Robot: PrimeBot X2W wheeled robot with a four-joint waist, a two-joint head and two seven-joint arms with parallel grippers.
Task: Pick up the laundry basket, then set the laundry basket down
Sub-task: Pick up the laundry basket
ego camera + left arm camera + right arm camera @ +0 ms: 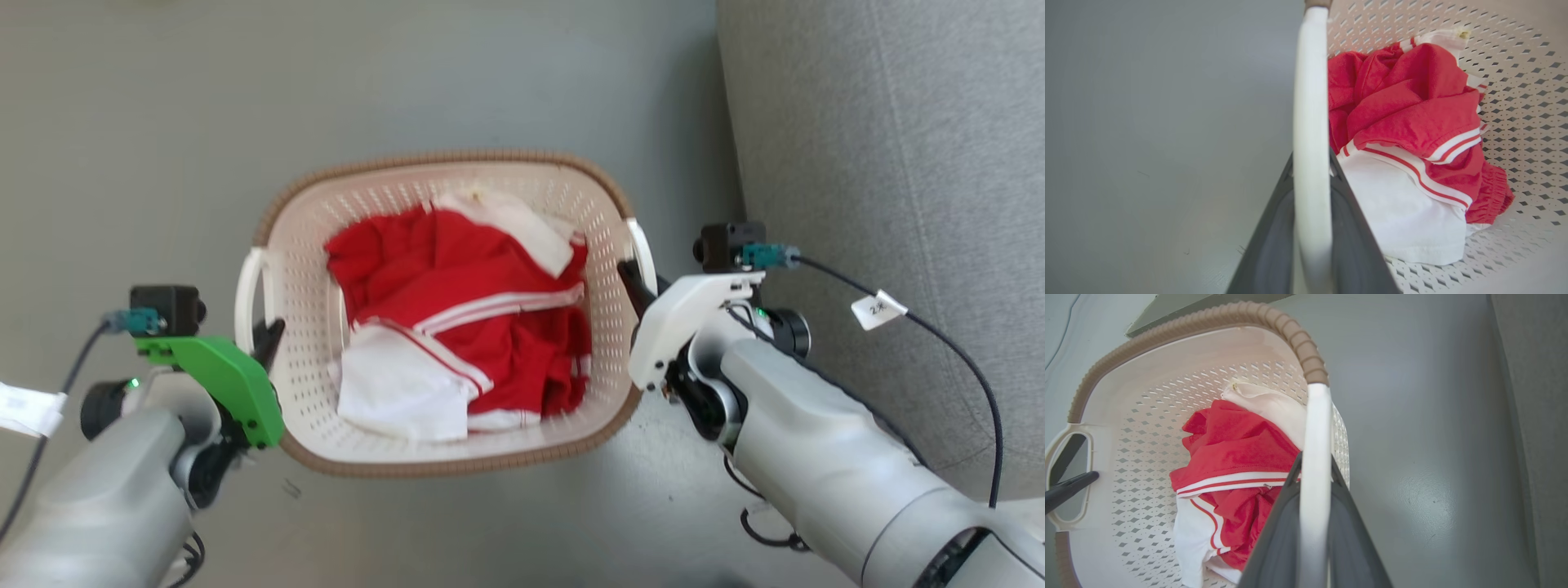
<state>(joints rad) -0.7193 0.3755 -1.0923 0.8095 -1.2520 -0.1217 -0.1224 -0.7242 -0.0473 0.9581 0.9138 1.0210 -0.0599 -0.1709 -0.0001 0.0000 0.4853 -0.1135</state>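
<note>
Left pincer and right pincer grip the laundry basket by its handles.

— How many baskets?
— One laundry basket, with two white handles: the left handle and the right handle.
— Pincers?
— Two, the left pincer and the right pincer, each with two dark fingers.
— Clothes?
— One crumpled heap of red and white cloth. I cannot tell how many garments it holds.
— Anything else?
— Two cables, the left cable and the right cable, with one white tag on each, and one grey upholstered seat.
</note>
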